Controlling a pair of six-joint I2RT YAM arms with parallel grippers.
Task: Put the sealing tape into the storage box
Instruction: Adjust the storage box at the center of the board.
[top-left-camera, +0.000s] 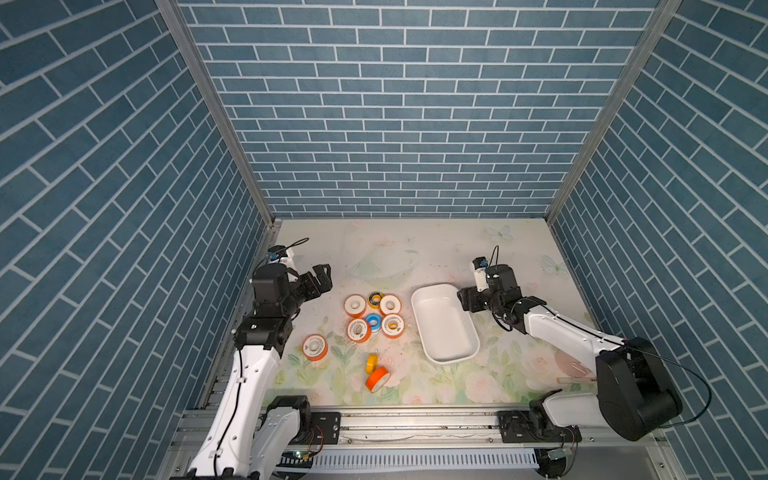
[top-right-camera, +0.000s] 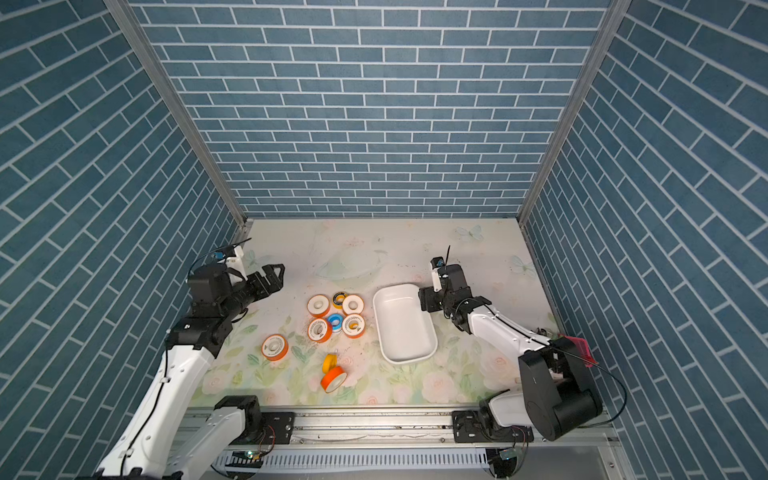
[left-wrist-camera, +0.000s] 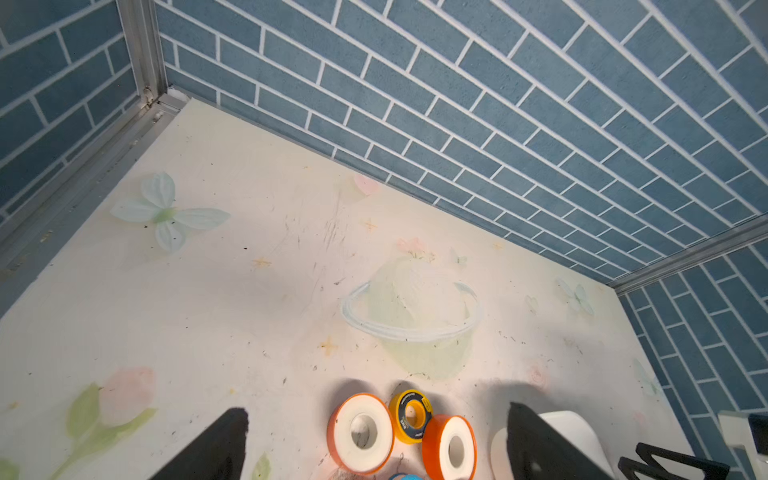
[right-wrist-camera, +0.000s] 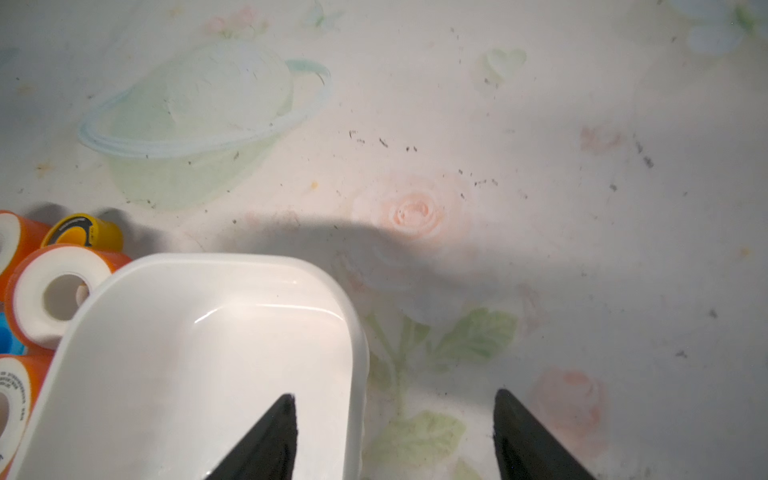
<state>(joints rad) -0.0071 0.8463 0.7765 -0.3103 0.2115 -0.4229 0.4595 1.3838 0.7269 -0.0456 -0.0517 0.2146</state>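
Several sealing tape spools lie on the floral mat. A cluster (top-left-camera: 359, 330) (top-right-camera: 319, 305) with one blue spool (top-left-camera: 373, 321) sits left of the white storage box (top-left-camera: 444, 332) (top-right-camera: 405, 332), which holds nothing. A lone orange spool (top-left-camera: 315, 347) lies further left. A yellow one (top-left-camera: 371, 363) and an orange one (top-left-camera: 377, 379) stand on edge nearer the front. My left gripper (top-left-camera: 321, 280) (left-wrist-camera: 376, 413) hovers open, up and left of the cluster. My right gripper (top-left-camera: 463, 301) (right-wrist-camera: 395, 397) is open astride the box's right rim (right-wrist-camera: 357, 353), one finger inside and one outside.
Blue brick-pattern walls close in the mat on three sides. A metal rail (top-left-camera: 415, 424) runs along the front edge. A pink object (top-right-camera: 577, 348) shows partly behind the right arm's shoulder at the far right.
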